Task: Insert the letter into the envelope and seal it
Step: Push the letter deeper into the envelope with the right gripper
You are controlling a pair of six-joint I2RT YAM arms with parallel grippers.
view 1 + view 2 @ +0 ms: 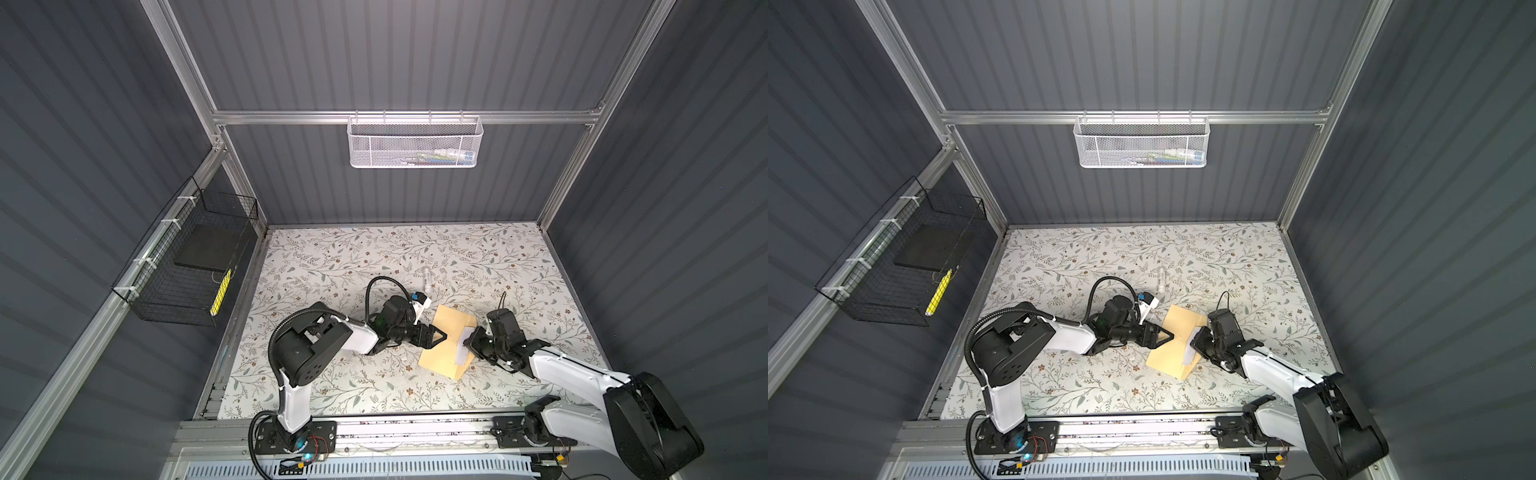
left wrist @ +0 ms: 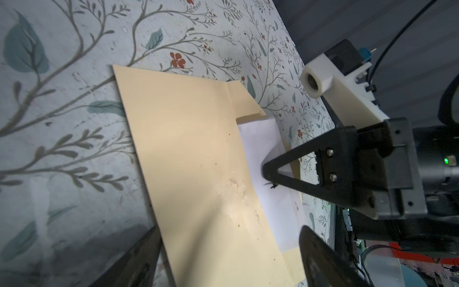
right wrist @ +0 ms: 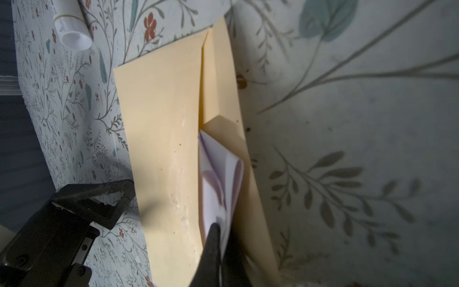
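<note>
Floral-print tabletop (image 1: 332,257). Near its middle, lying flat: tan kraft-paper rectangular envelope (image 1: 440,361), opening facing right. Thin white paper letter (image 3: 218,174) partly tucked inside, right edge sticking out and curled up. Black left gripper (image 1: 440,337) spread wide at envelope's left edge. Black right gripper (image 3: 214,227) pinched tight on letter. Small white cylindrical tube (image 1: 427,277) near, on far side.

- Both top views: high above the front, looking down over the whole desk (image 1: 332,257).
- Left wrist: low and close, facing across the envelope (image 2: 186,149).
- Right wrist: equally close, facing back; both share that envelope.
</note>
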